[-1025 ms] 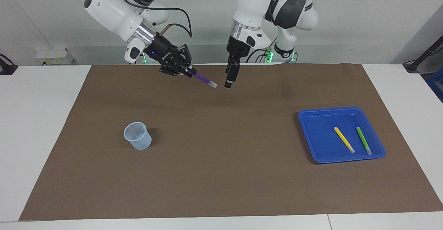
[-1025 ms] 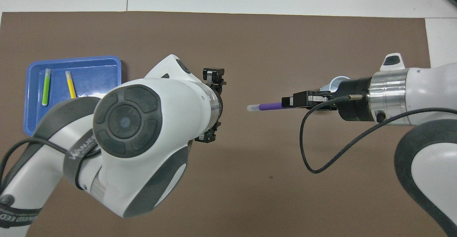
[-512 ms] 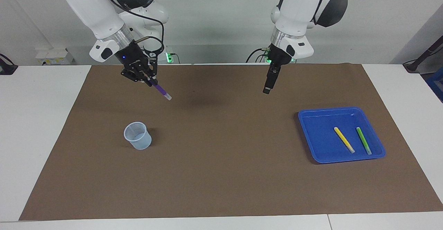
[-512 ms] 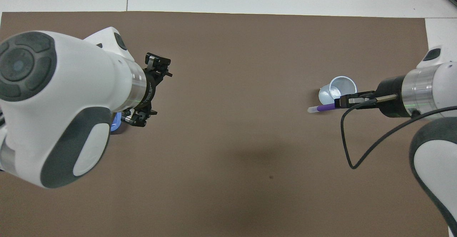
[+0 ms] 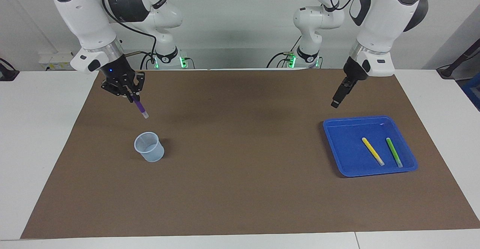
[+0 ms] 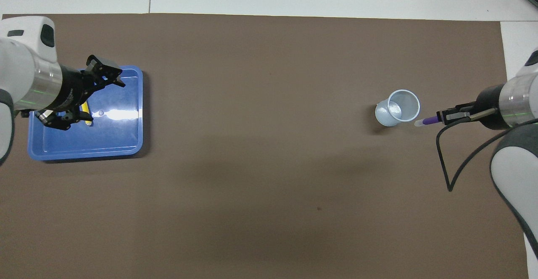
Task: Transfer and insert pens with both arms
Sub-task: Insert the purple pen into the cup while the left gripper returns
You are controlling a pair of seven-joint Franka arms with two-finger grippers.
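Note:
My right gripper (image 5: 130, 96) is shut on the purple pen (image 5: 141, 109), which slants down with its pale cap lowest. The pen hangs in the air just above and beside the pale blue cup (image 5: 149, 147). From overhead, the pen (image 6: 426, 120) points at the rim of the cup (image 6: 399, 109) from my right gripper (image 6: 446, 114). My left gripper (image 5: 336, 101) hangs open and holds nothing. Overhead it (image 6: 94, 99) is over the blue tray (image 6: 126, 153). The yellow pen (image 5: 372, 151) and the green pen (image 5: 394, 152) lie side by side in the tray (image 5: 375, 120). Overhead, only a bit of the yellow pen (image 6: 87, 111) shows.
A brown mat (image 5: 240, 189) covers most of the white table. The cup stands toward the right arm's end and the tray toward the left arm's end. A black cable (image 6: 445, 161) loops below the right wrist.
The right arm carried the purple pen from mid-table toward its own end and tipped it downward by the cup. The left gripper, still open, swung out to above the tray.

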